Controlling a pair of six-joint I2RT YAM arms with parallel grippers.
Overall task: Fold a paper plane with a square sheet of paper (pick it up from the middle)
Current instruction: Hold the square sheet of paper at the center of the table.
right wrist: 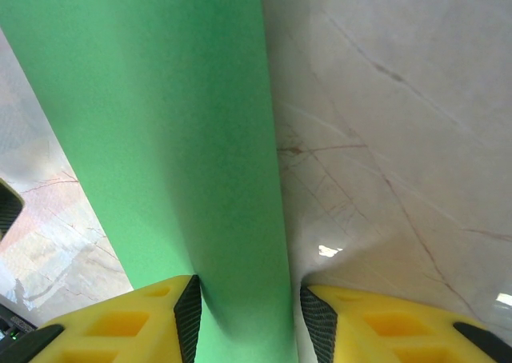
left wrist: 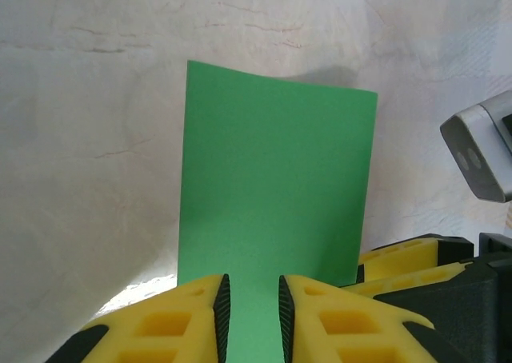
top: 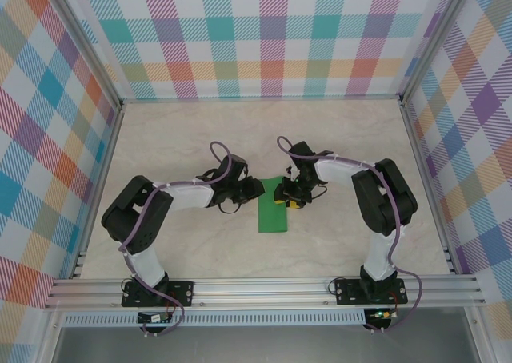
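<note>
Note square sheet of paper: green rectangle, flat at centre of table, long axis near-far. Left gripper at its far-left edge, jaws narrow, green visible through gap. Right gripper at its far-right edge, jaws half apart astride paper. Judge no firm grip yet; both arms equally near.

1. No words, numbers, brand marks or signs can be read in any of the views.
2. The square sheet of paper, near the middle of the overhead view, shows a plain green face.
</note>
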